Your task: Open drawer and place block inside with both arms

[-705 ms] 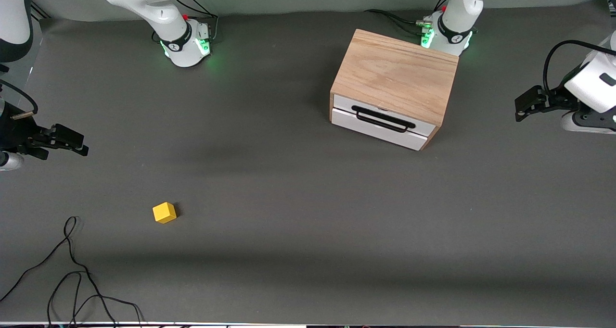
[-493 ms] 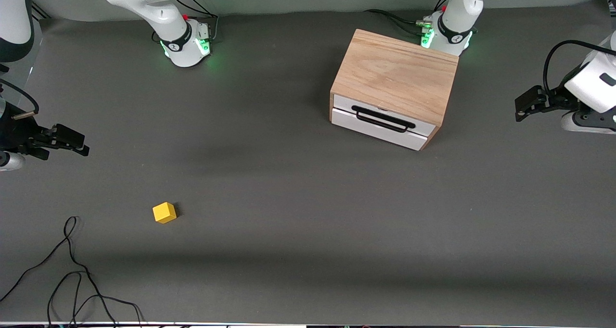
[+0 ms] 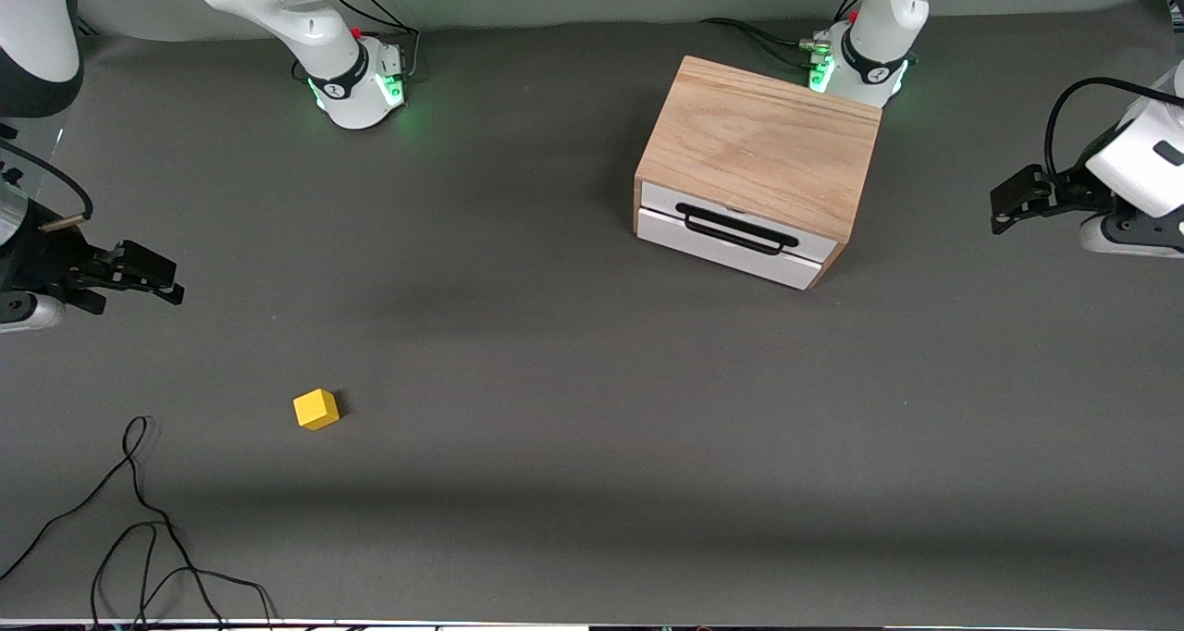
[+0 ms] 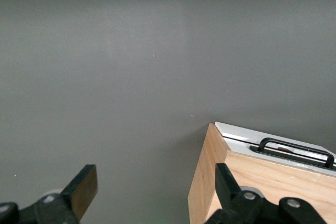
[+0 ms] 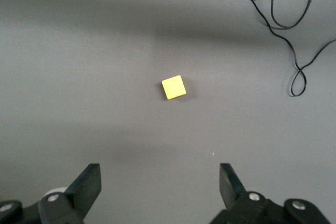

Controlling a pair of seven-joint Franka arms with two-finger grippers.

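Observation:
The light oak box [image 3: 760, 145] stands near the left arm's base. Its white drawer [image 3: 731, 242] with a long black bar handle [image 3: 736, 228] is shut and faces the front camera. The box corner [image 4: 210, 182] and handle [image 4: 296, 152] also show in the left wrist view. The small yellow block [image 3: 316, 409] lies on the mat toward the right arm's end; it also shows in the right wrist view [image 5: 173, 87]. My left gripper [image 3: 1004, 207] hangs open and empty at the left arm's end of the table, beside the box. My right gripper [image 3: 157, 279] hangs open and empty over the mat at the right arm's end.
A loose black cable [image 3: 139, 520] lies on the grey mat near the front edge, close to the block; it also shows in the right wrist view [image 5: 294, 30]. Both green-lit arm bases [image 3: 356, 85] stand along the table's edge farthest from the front camera.
My right gripper has moved slightly toward the block and the table's middle. The left gripper, box and block have not moved.

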